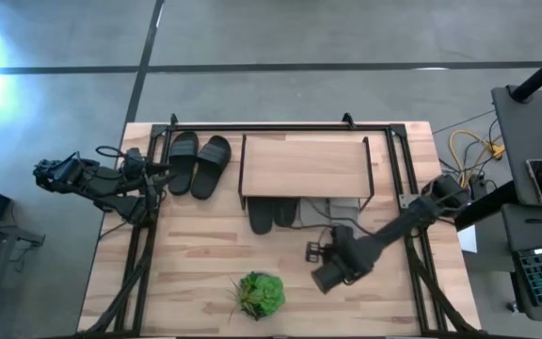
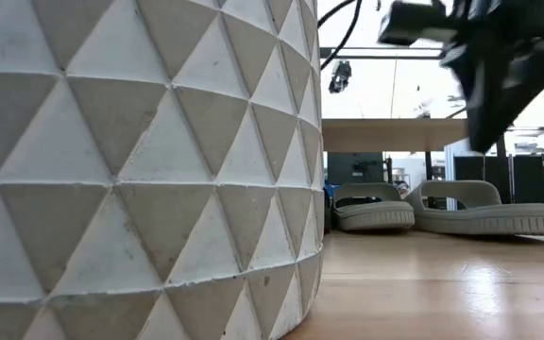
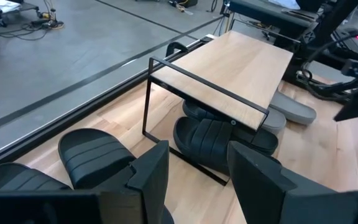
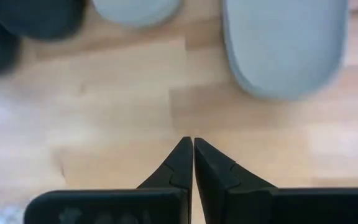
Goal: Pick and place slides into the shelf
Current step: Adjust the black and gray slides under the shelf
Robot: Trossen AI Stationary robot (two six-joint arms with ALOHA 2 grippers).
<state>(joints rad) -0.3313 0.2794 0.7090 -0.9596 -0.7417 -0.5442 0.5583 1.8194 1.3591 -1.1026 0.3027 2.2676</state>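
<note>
Two pairs under shelf (image 1: 304, 162) | black pair (image 1: 198, 162) waits outside | right gripper (image 4: 193, 144) pinched empty | left gripper (image 3: 197, 163) part open, ready.

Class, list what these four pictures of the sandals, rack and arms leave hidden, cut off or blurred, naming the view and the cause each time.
- Low view: the white patterned pot fills the left half, hiding that side of the table.
- High view: the rack's plank covers most of the black sandals and grey sandals beneath.
- Right wrist view: the grey sandals are cut off by the frame edge.
- Low view: the right gripper is blurred.
</note>
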